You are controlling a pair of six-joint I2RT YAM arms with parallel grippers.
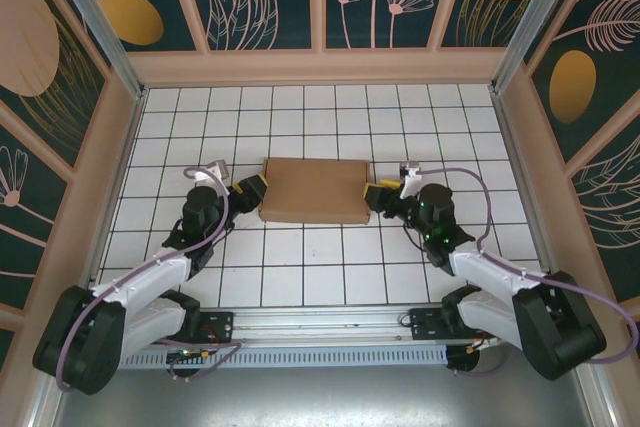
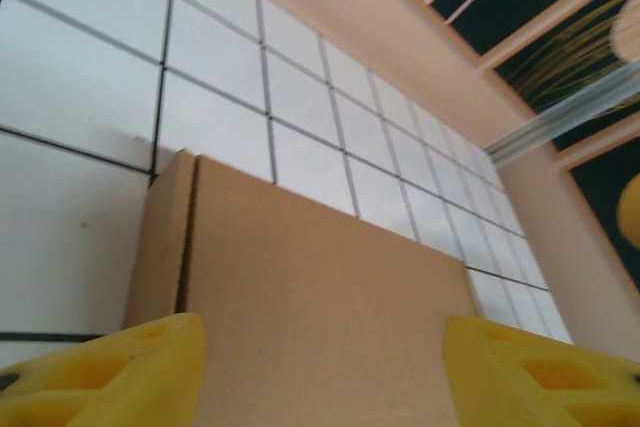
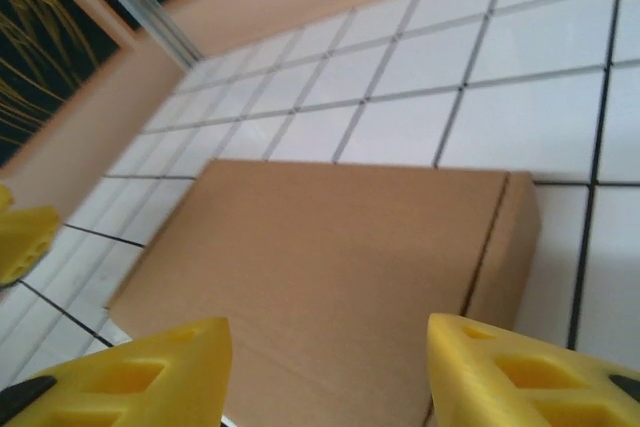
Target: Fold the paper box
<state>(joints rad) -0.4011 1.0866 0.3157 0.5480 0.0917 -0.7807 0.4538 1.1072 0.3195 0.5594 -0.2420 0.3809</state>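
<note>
left gripper (image 1: 252,188) and right gripper (image 1: 377,195), near the viewer, each have yellow jaws spread open, gripping nothing. between them the flat, closed brown paper box (image 1: 314,190) lies mid-way across the white gridded table (image 1: 300,277).

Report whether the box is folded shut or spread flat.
Folded shut: the box is a compact shallow block, top flat, side wall upright, no flaps spread.

Bright even light, faint shadows — wrist views soft, blurred
</note>
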